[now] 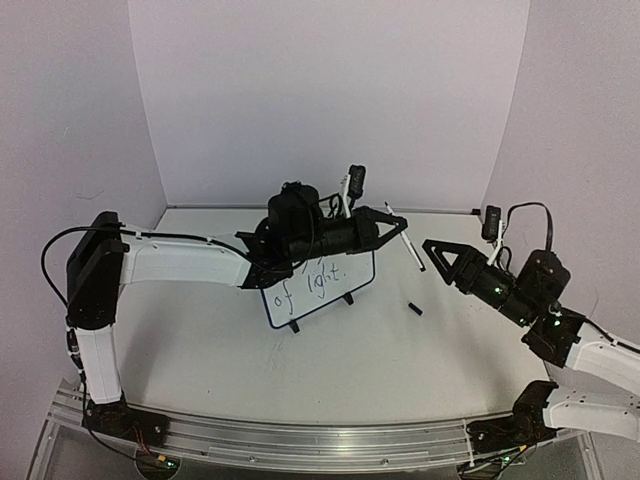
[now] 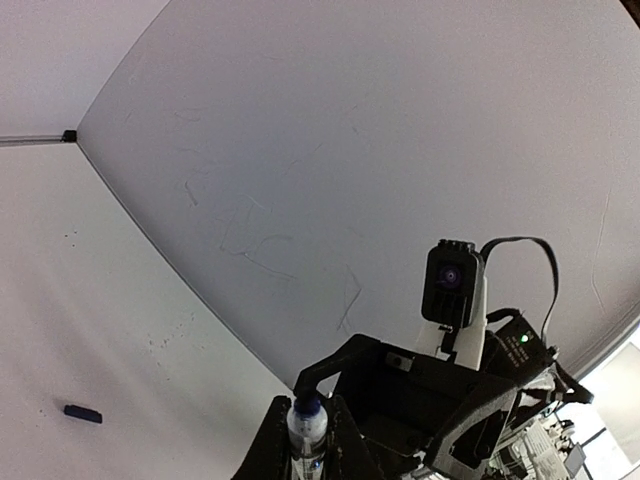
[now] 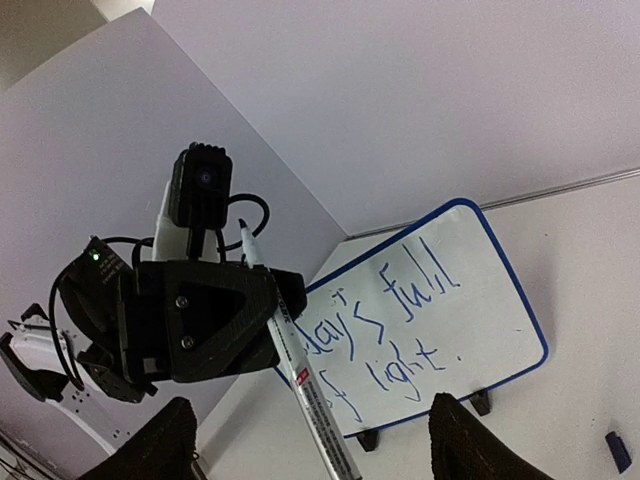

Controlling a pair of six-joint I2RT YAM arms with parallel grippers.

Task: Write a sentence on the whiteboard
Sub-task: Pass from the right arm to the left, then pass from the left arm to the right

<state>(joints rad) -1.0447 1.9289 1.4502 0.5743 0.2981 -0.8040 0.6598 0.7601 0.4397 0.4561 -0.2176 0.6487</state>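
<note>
The whiteboard (image 1: 303, 309) stands on its black feet mid-table, its upper part hidden behind my left arm. In the right wrist view the whiteboard (image 3: 492, 332) shows the sentence (image 3: 400, 325) in blue marker on two lines; the first word is partly covered. My left gripper (image 1: 398, 224) is shut on a slim white marker pen (image 1: 414, 253), tip up, to the right of the board. The pen (image 2: 306, 428) sits between the left fingers. My right gripper (image 1: 432, 250) stands open just right of the pen, whose lower end (image 3: 325, 425) hangs between its spread fingers (image 3: 168, 440).
The pen's dark cap (image 1: 414, 309) lies loose on the table right of the board, and also shows as the cap (image 2: 83, 412) in the left wrist view. Pale walls close in the back and both sides. An aluminium rail (image 1: 300, 440) runs along the near edge.
</note>
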